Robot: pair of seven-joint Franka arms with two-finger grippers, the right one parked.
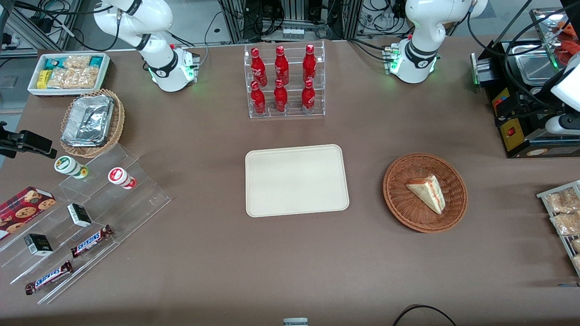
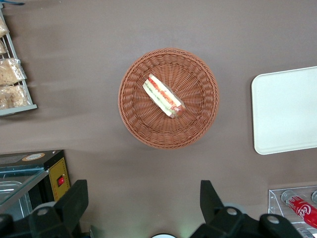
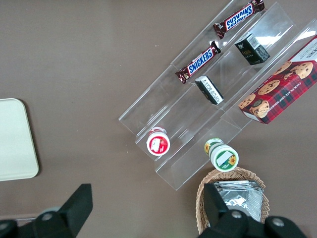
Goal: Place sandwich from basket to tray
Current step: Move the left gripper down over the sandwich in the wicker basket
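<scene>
Figure: start of the transfer. The sandwich (image 1: pixel 426 194) lies in the basket (image 1: pixel 398 199), slightly toward three o'clock of the bowl's centre as the front camera sees it; the tray (image 1: pixel 297 179) sits bare beside the basket, toward the parked arm's end. Our gripper (image 2: pixel 143 208) hangs high above the basket, its fingers (image 2: pixel 74 201) spread wide and holding nothing. We judge the wedge light, soft and easily crushed, its clear wrap likely slippery. We would close gently across the two broad bread faces near mid-length, avoiding the thin tip and the filling edge (image 2: pixel 165 95).
</scene>
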